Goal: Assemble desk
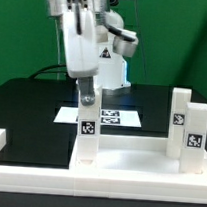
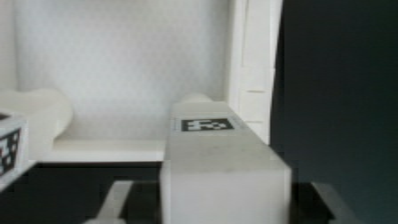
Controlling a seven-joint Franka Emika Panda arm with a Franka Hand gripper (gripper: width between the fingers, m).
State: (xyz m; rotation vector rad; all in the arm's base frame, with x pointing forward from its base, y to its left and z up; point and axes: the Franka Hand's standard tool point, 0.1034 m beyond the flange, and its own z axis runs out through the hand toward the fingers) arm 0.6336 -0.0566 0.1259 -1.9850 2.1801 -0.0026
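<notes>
The tabletop (image 1: 128, 158) lies flat along the front edge of the black table (image 1: 21, 101), rim up. One leg (image 1: 87, 125) stands upright at the tabletop's corner on the exterior view's left, and the gripper (image 1: 87, 98) is clenched around its top; the wrist view shows the leg (image 2: 217, 150) between the fingers. Two more legs (image 1: 186, 127) stand upright on the tabletop at the exterior view's right. Behind the tabletop lies the marker board (image 1: 111, 117).

A green wall (image 1: 181, 37) stands behind the black table (image 1: 26, 101).
</notes>
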